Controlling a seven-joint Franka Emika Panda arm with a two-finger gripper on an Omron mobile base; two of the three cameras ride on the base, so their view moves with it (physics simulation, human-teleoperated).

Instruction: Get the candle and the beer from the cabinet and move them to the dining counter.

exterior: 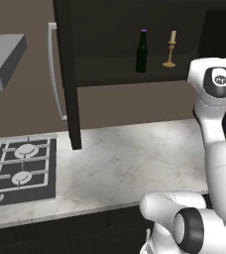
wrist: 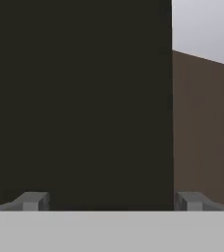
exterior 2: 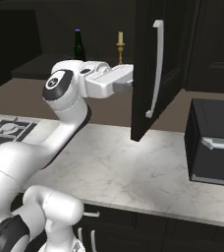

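One beer (exterior: 141,51) and one candle (exterior: 170,49) are seen upright on the shelf of the open cabinet (exterior: 68,74), beer nearer the left door, candle just beside it toward the right, apart from each other. The gripper (wrist: 111,202) is held with fingers (wrist: 31,201) wide apart, nothing between them, pointed at the dark edge of the right door (exterior 2: 155,64). The beer is judged glass, heavyish, slippery, breakable; best taken round the body below the neck. The candle is judged light, stiff, easily tipped; best taken on the slim stem above the flared base. One marble desk (exterior: 130,163) with one gas hob (exterior: 18,168) at its left end lies below.
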